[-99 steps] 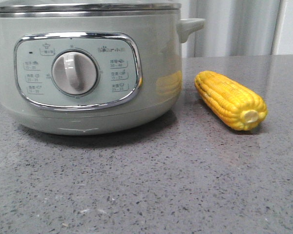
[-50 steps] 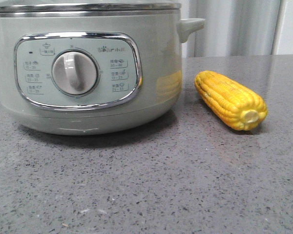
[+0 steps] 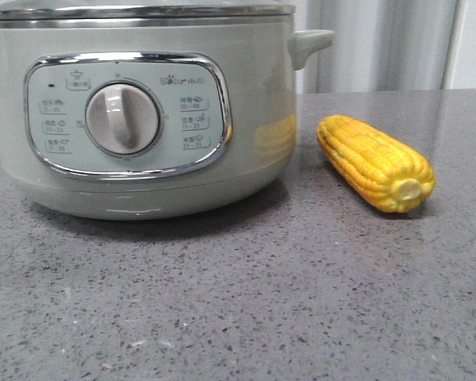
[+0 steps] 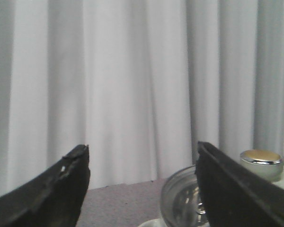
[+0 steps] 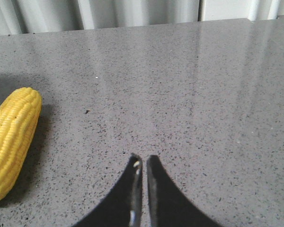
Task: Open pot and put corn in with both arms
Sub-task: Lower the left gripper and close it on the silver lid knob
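In the front view, the sage-green pot (image 3: pixel 143 111) stands on the grey speckled worktop (image 3: pixel 238 302) with its lid on, and the corn (image 3: pixel 375 162) lies just to its right, apart from it, stub end toward the camera. The left wrist view shows the left pincer (image 4: pixel 142 184) spread wide and empty before a pale curtain (image 4: pixel 128 80), with the pot's glass lid (image 4: pixel 182 201) and its knob (image 4: pixel 261 161) beyond. In the right wrist view the right pincer (image 5: pixel 141 165) is all but closed, holding nothing, above the worktop, the corn lying well to one side.

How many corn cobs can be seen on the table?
1. The corn lies on the grey table, right of the pot and apart from it. None other shows; the pot's inside is hidden.
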Robot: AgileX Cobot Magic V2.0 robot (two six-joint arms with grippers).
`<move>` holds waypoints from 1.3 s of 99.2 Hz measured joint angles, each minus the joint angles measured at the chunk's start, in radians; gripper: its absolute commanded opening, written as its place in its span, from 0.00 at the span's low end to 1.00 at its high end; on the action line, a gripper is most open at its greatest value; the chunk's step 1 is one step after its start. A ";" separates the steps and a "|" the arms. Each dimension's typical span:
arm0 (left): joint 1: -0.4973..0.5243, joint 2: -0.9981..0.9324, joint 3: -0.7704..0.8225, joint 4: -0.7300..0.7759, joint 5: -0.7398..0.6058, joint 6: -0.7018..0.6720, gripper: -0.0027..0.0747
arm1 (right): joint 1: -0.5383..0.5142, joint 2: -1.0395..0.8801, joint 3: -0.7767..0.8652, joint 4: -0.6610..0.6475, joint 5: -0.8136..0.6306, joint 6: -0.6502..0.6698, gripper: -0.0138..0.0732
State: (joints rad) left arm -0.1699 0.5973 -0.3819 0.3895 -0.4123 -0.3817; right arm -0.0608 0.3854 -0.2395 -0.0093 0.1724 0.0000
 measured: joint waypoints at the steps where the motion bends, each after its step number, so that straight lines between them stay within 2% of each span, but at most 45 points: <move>1: -0.004 0.013 -0.006 0.000 -0.003 0.000 0.59 | 0.000 0.000 0.000 0.000 0.000 0.000 0.09; 37: -0.245 0.374 -0.165 0.008 -0.092 -0.008 0.59 | 0.000 0.000 0.000 0.000 0.000 0.000 0.09; 65: -0.350 0.590 -0.300 0.010 -0.140 -0.008 0.59 | 0.000 0.000 0.000 0.000 0.000 0.000 0.09; 94: -0.370 0.740 -0.413 -0.005 -0.116 -0.008 0.59 | 0.000 0.000 0.000 0.000 0.000 0.000 0.09; 111: -0.370 0.779 -0.464 -0.016 -0.050 -0.008 0.59 | 0.000 0.000 0.000 0.000 0.000 0.000 0.09; 129: -0.370 0.805 -0.476 -0.018 -0.042 -0.008 0.59 | 0.000 0.000 0.000 0.000 0.000 0.000 0.09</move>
State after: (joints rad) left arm -0.5403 1.4023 -0.8580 0.3718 -0.4546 -0.3895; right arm -0.0608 0.3854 -0.2395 -0.0093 0.1724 0.0000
